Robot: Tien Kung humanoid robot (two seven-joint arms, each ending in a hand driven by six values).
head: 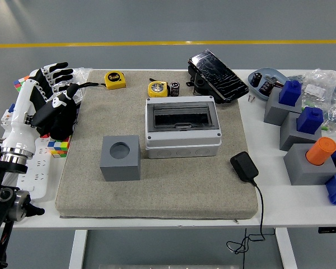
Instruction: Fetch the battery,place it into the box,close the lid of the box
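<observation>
1. Your left hand (55,103) hovers over the table's left edge with its fingers (59,70) spread apart and gripping nothing; it sits beside the mat (157,190), well apart from anything the task needs.
2. Your right hand is not in view, so plan on the left arm doing the work, or bring the right one in.
3. Look for the battery (175,88): it stands upright near the mat's far edge, just beside a yellow tape measure (158,88) and just behind the box (182,128).
4. Note that the box sits mid-mat with its long side toward you. Its lid (182,117) appears to be down already, so you probably have to lift it before anything can go in.
5. Mind the grey cube (120,157) with the round hole, just left of the box and nearer you; it lies close to the straight path from your hand toward the box front, so reach along the far side instead.
6. Expect a fiddly pick: the battery is small, and the tape measure crowds one side, leaving your fingers little room there.
</observation>
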